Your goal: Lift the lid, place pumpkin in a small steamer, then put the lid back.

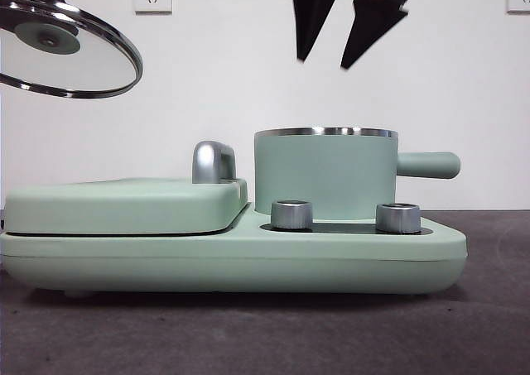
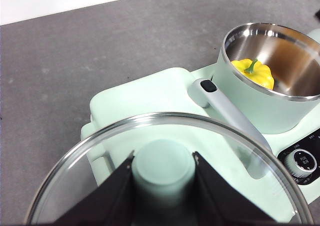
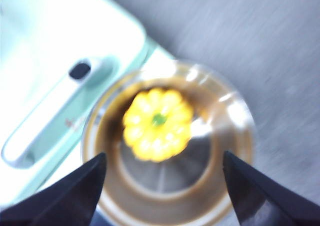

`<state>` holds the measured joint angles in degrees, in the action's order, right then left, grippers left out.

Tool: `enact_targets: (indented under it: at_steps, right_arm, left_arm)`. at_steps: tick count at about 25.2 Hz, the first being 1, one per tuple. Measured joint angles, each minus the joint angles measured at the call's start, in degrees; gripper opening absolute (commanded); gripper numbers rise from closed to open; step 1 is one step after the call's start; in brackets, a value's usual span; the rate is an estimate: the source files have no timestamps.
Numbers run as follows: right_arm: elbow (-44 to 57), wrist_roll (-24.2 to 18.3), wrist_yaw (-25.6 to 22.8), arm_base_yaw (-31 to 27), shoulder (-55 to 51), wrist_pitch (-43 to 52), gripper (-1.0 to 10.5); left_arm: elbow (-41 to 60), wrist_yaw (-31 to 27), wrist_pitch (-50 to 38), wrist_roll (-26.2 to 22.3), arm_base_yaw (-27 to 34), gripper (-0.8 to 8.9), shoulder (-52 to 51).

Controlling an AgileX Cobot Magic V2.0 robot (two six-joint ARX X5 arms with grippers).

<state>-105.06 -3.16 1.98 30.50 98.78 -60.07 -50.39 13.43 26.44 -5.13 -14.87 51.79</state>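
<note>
The glass lid (image 1: pixel 70 56) with its steel rim hangs tilted at the top left of the front view, held by its mint-green knob (image 2: pixel 162 167); my left gripper (image 2: pixel 162 173) is shut on that knob. The small steamer (image 1: pixel 325 173) stands uncovered on the base unit, its side handle (image 1: pixel 428 165) pointing right. Inside it lies the yellow pumpkin (image 2: pixel 253 73), green stem up, also seen from above as a blurred pumpkin (image 3: pixel 157 124). My right gripper (image 1: pixel 349 36) hovers open above the steamer, holding nothing.
The wide mint-green base unit (image 1: pixel 248 255) carries two steel dials (image 1: pixel 291 214) in front of the steamer. To the left lies a flat grill cover (image 1: pixel 124 205) with a steel handle (image 1: pixel 212 161). Grey tabletop (image 1: pixel 265 334) surrounds the unit.
</note>
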Motion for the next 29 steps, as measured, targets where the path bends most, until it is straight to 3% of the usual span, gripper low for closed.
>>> enact_targets:
  at_steps: [9,13,19,29]
  right_arm:
    - [40.98,3.28,-1.86,-3.13,-27.91,26.99,3.5]
    - [54.6,3.58,-0.48,-2.8,-41.9,29.0,3.5]
    - [59.69,3.89,-0.5,-2.82,-61.05,25.7,3.5]
    - [59.69,7.3,-0.5,-2.82,-71.93,22.23,3.5]
  left_arm:
    - [0.0,0.26,-0.13,0.02,-1.03,0.16,0.02]
    - [0.0,0.39,-0.33,0.0,-2.49,0.16,0.02]
    - [0.0,4.46,-6.45,0.02,-7.32,0.16,2.84]
    - [0.0,4.52,-23.76,0.5,-16.33,0.16,12.55]
